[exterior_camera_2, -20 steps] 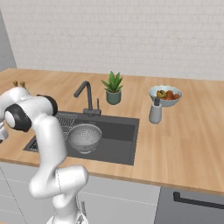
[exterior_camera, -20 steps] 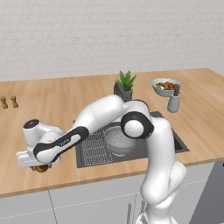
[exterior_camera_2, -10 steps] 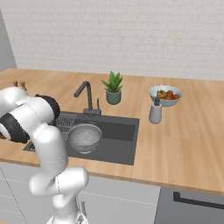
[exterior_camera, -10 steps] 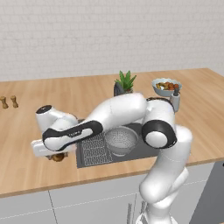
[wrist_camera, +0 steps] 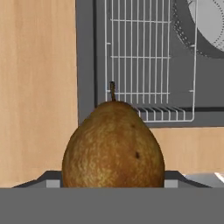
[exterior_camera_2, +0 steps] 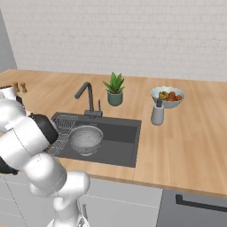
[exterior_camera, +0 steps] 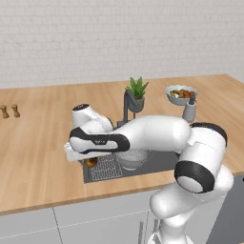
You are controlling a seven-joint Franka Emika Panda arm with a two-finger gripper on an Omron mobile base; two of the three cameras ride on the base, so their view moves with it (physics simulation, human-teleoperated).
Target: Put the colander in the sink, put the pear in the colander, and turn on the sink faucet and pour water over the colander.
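Two-finger gripper [exterior_camera: 89, 162] was clamped on the small yellow-brown pear [wrist_camera: 113, 146], over the dark grey sink's [exterior_camera_2: 128, 142] left edge; round grey mesh colander [exterior_camera_2: 86, 138] lay rightward, mid-basin

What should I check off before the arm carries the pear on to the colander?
1. Colander sits in the sink: ok.
2. Pear is at the gripper, lifted over the sink's left edge: ok.
3. Fingers firmly closed on the pear: ok, they show on either side of it in the hand view.
4. Colander is free to receive the pear: ok, nothing shows in it in the right base view.
5. Wire rack lies between pear and colander; enough height to pass over it: cannot tell.
6. Sink faucet running: not ok, no water shows.
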